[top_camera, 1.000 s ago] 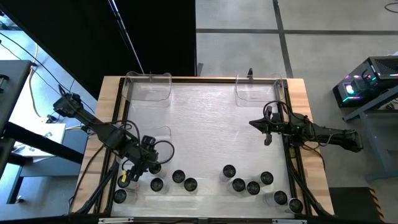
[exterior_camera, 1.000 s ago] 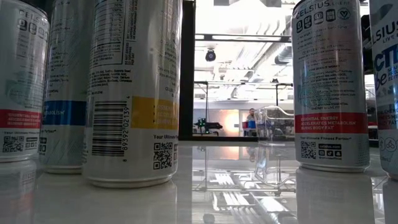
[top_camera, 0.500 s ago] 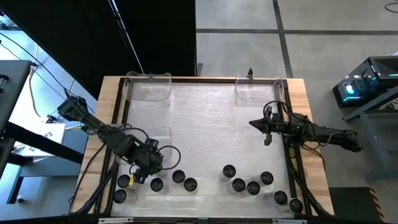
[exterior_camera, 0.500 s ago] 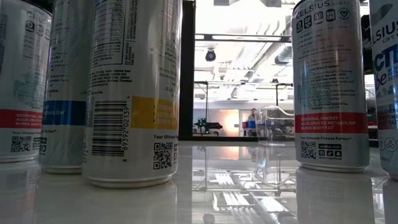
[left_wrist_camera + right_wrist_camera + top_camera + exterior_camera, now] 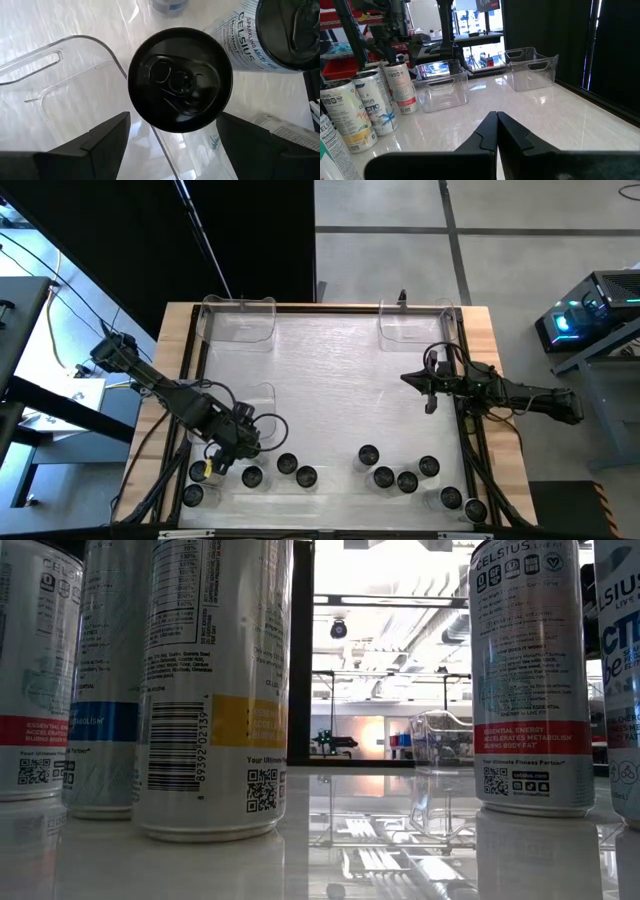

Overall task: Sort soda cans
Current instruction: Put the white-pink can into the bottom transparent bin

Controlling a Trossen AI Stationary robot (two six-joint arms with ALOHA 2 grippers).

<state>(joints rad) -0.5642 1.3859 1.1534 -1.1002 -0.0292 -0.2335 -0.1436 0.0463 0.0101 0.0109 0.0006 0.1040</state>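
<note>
We see the white surface (image 5: 330, 380) from above, with the soda cans (image 5: 384, 476) standing in two groups along its near edge, one group on the left arm's side and one on the right arm's side. We pick the clear tray (image 5: 262, 402) near the left group as our landmark. The left hand (image 5: 232, 448) hangs just on the near side of that tray, right above one can (image 5: 180, 80) of the left group. In the left wrist view this can's dark round top sits between the two dark fingers (image 5: 95, 145), which are spread wide on either side of it and do not touch it. Part of the tray's clear wall (image 5: 95, 45) shows beside that can, and another can (image 5: 290, 30) stands close by. The right hand (image 5: 431, 402) waits far from the landmark tray, over on the other side of the surface, with its fingers (image 5: 495, 132) pressed together on nothing. Two more clear trays (image 5: 240, 320) sit at the far edge of the surface, well away from the cans.
</note>
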